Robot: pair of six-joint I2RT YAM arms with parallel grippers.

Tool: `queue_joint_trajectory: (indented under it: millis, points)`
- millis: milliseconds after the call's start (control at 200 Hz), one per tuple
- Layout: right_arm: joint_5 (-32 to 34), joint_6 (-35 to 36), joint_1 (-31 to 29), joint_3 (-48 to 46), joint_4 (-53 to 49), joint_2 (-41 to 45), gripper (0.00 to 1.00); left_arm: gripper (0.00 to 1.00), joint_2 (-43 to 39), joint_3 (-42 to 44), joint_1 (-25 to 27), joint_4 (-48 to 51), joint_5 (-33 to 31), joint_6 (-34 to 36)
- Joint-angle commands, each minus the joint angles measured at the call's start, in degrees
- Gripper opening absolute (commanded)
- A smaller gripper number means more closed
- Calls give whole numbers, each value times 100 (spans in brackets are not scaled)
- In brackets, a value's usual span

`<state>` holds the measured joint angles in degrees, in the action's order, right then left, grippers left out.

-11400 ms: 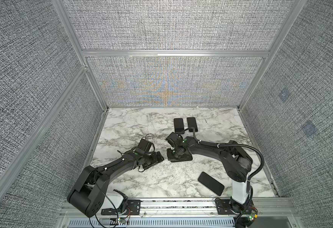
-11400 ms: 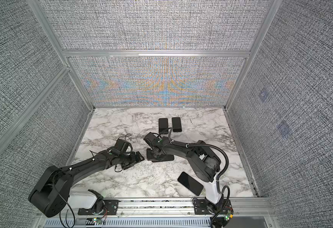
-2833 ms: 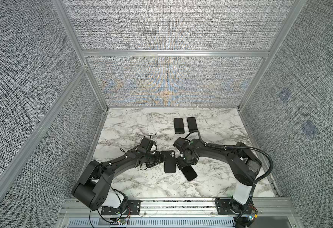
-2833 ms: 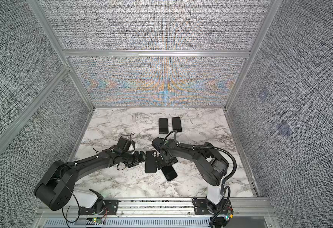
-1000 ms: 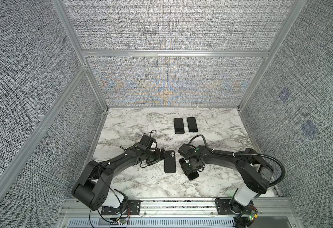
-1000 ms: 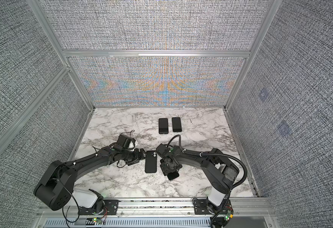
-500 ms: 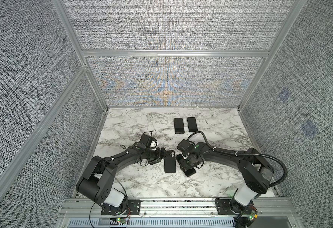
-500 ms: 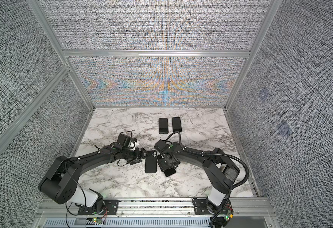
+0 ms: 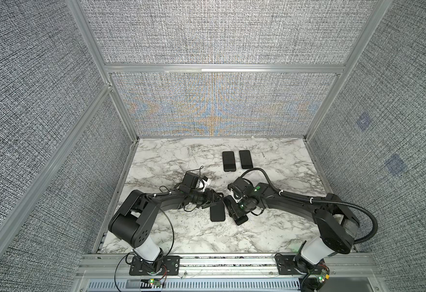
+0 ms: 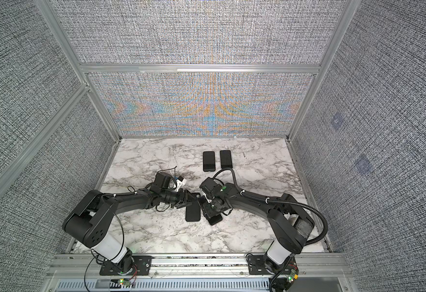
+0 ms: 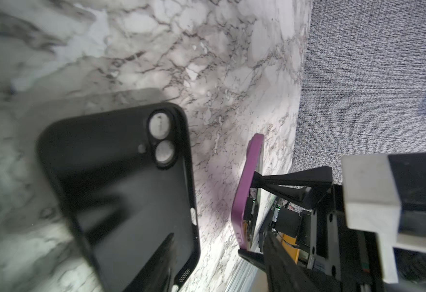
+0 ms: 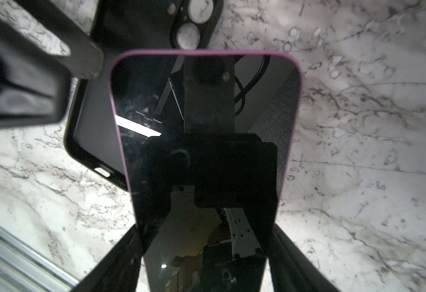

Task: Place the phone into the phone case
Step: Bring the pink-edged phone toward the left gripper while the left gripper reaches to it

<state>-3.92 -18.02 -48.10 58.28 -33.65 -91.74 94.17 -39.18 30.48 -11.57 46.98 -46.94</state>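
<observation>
Left gripper [image 9: 216, 200] has advanced over the far end of the phone case [image 9: 217, 214]; its jaws are partly open, though whether they are moving cannot be determined. Right gripper [image 12: 206, 255] is clamped on the phone [image 12: 206, 131], glossy black glass with a purple rim, held tilted just beside the matte black, round-cornered case on the marble table [image 9: 181, 161].

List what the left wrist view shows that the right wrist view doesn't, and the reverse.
Only left wrist: the phone edge-on, its purple side facing the camera.
Only right wrist: the phone's dark glass face, mirroring the arm above it.
Both: the black case lying open side up on the marble table, and the right gripper clamped on the phone's long edges.
</observation>
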Motion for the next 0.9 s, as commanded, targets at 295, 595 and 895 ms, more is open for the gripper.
queue_joint_trajectory:
  millis: [295,595,895]
  points:
    - [-240,193,4,2,324,144,66,33,-39,46,153,-702,269,-87]
    - [-267,178,11,-87,428,289,67,16,-86,108,158,-715,214,-110]
    - [-228,248,11,-177,431,135,70,8,-257,189,152,-715,156,-266]
